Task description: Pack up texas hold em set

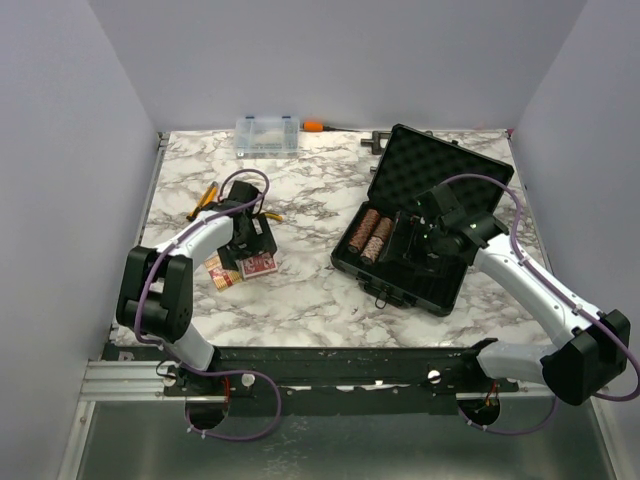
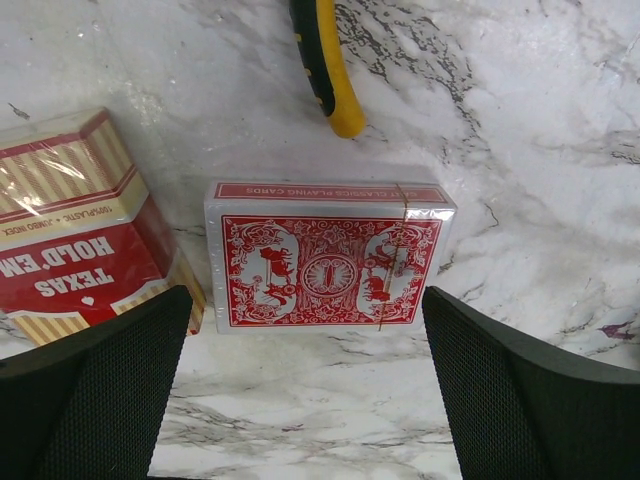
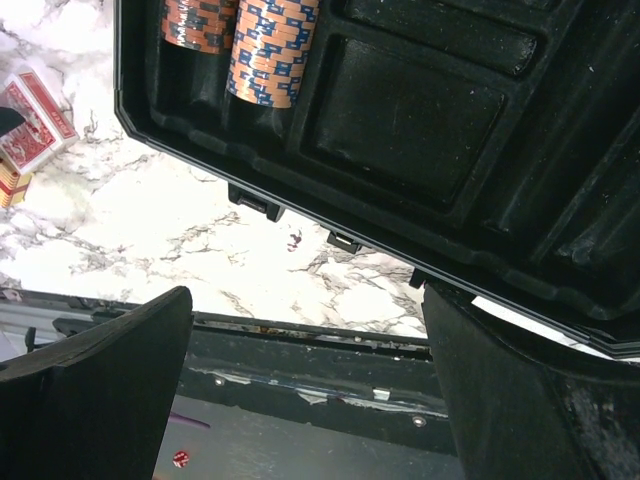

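The black case (image 1: 425, 215) lies open at the right, its foam-lined lid raised at the back. Two brown-red chip rolls (image 1: 369, 236) sit in its left slots and also show in the right wrist view (image 3: 268, 45). A red-backed card deck (image 2: 325, 254) lies flat on the marble under my left gripper (image 1: 247, 243), which is open and empty, its fingers (image 2: 95, 385) wide on either side, nearer than the deck. A boxed "Texas Hold'em" deck (image 2: 75, 225) lies just left of it. My right gripper (image 1: 428, 240) is open and empty above the case tray (image 3: 420, 110).
An orange-handled pliers (image 1: 205, 200) lies behind the decks, with its handle tip in the left wrist view (image 2: 325, 65). A small clear plastic box (image 1: 267, 134) stands at the back edge. The table's front edge and metal rail (image 3: 330, 350) run below the case.
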`<action>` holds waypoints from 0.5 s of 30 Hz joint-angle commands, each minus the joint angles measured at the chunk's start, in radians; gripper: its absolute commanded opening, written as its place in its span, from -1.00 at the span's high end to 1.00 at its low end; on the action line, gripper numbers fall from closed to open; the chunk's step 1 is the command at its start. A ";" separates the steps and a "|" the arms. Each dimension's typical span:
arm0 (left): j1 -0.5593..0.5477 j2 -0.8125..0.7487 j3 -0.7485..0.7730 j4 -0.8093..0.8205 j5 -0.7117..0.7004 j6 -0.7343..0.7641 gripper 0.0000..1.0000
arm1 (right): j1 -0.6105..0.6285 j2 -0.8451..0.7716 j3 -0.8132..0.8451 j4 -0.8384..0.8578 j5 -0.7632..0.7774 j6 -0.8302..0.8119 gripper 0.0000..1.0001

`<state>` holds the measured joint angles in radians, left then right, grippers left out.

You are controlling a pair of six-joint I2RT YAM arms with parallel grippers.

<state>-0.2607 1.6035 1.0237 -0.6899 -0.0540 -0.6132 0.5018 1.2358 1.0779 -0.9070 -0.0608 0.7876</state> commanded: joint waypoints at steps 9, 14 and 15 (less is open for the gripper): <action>0.003 0.057 0.032 -0.013 0.164 0.007 -0.88 | -0.005 -0.019 -0.012 0.022 -0.028 0.009 -1.00; -0.038 0.086 0.071 0.001 0.187 0.033 -0.88 | -0.005 -0.019 -0.015 0.022 -0.028 0.005 -1.00; -0.053 0.094 0.083 0.000 0.184 0.043 -0.88 | -0.005 -0.019 -0.015 0.022 -0.029 0.005 -1.00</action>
<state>-0.2646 1.6688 1.0454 -0.7025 0.0807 -0.6048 0.5018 1.2335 1.0775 -0.8986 -0.0734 0.7887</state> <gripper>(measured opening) 0.942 0.998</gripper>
